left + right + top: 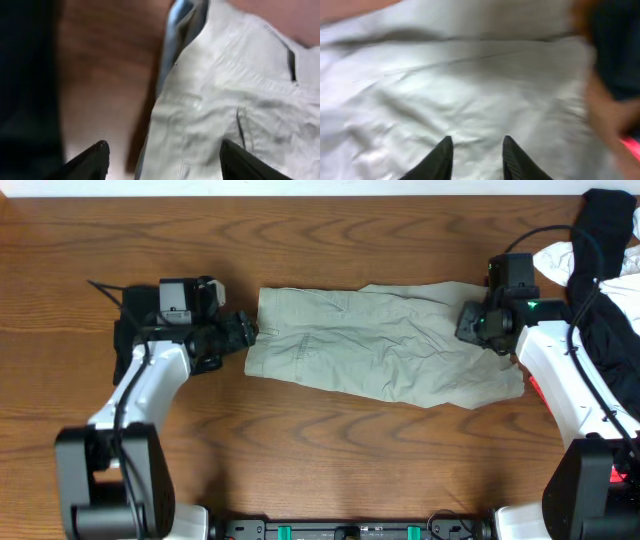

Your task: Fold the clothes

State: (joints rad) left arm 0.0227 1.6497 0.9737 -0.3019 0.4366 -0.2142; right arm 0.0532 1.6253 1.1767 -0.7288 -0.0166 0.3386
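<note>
Nearest the robot, the brown wooden table is bare of cloth. The work sits in the middle band. The pale khaki-green cotton shorts lie flat there, lengthwise between the 2 arms. The waistband and its pale blue lining are at the left end and the leg hems are at the right end. The cloth is wrinkled, and the lower right corner runs out to a ragged point.

The left gripper hovers at the waistband edge. Its 2 fingers are spread wide with nothing between them, though the cloth lies under 1 of them. The right gripper hovers over the hem end with its jaws only narrowly apart. The blurred wrist view shows no fold pinched between them.

The step in hand looks like an early lengthwise fold, with both tools placed to take an end. Next, each gripper probably needs to drop onto its edge and pinch both layers, and 1 end would then be carried over the other.

Farthest off, at the right rear corner, a black garment and a white garment wait in a heap.
</note>
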